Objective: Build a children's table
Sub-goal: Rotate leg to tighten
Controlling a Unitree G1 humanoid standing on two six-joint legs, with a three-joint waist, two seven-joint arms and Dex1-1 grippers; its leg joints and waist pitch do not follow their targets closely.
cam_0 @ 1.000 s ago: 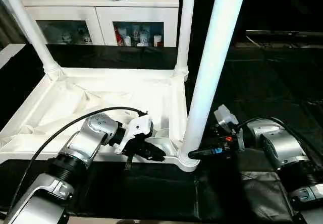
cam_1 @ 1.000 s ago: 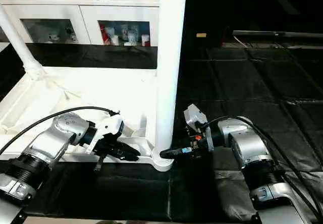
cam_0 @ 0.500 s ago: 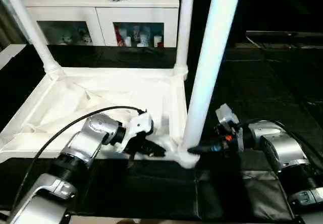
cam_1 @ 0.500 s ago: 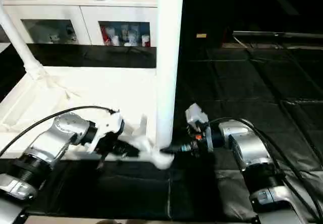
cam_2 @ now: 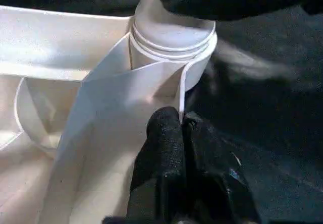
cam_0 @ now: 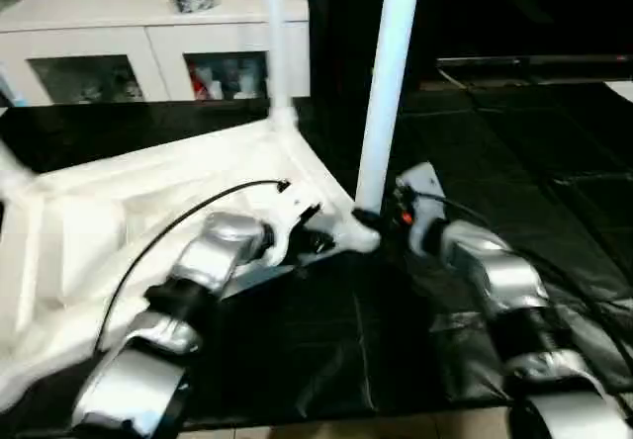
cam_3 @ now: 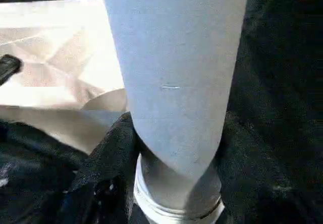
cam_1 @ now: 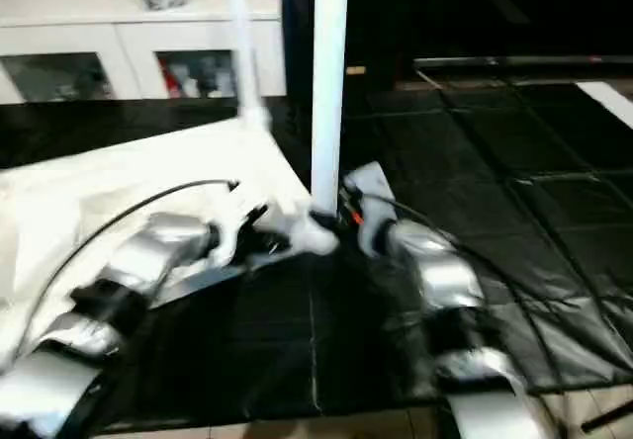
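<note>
Pinching the thin side wall of the upturned white table top (cam_0: pixel 148 192) between the shut fingers (cam_2: pixel 166 148) of the left gripper (cam_0: pixel 315 241), just short of the round corner socket (cam_2: pixel 174 37). Wrapping the black fingers (cam_3: pixel 108 168) of the right gripper (cam_0: pixel 381 219) around the foot of the near leg (cam_0: pixel 388 73), right where the tube enters that socket; seemingly clamped on it, though the far finger is hidden behind the tube.

Standing straight up from between the two grippers, the leg's long axis running vertical, square to the top lying flat on the black mat (cam_0: pixel 514 162). Another leg (cam_0: pixel 275 34) rising from the corner beyond, toward the white cabinet (cam_0: pixel 119 48).

Judging the leg already seated or nearly so. Turning on that vertical axis next: pressing or twisting straight down along it from the right side, bracing the rim with the left. Risking a jam by tilting the tube off that line.
</note>
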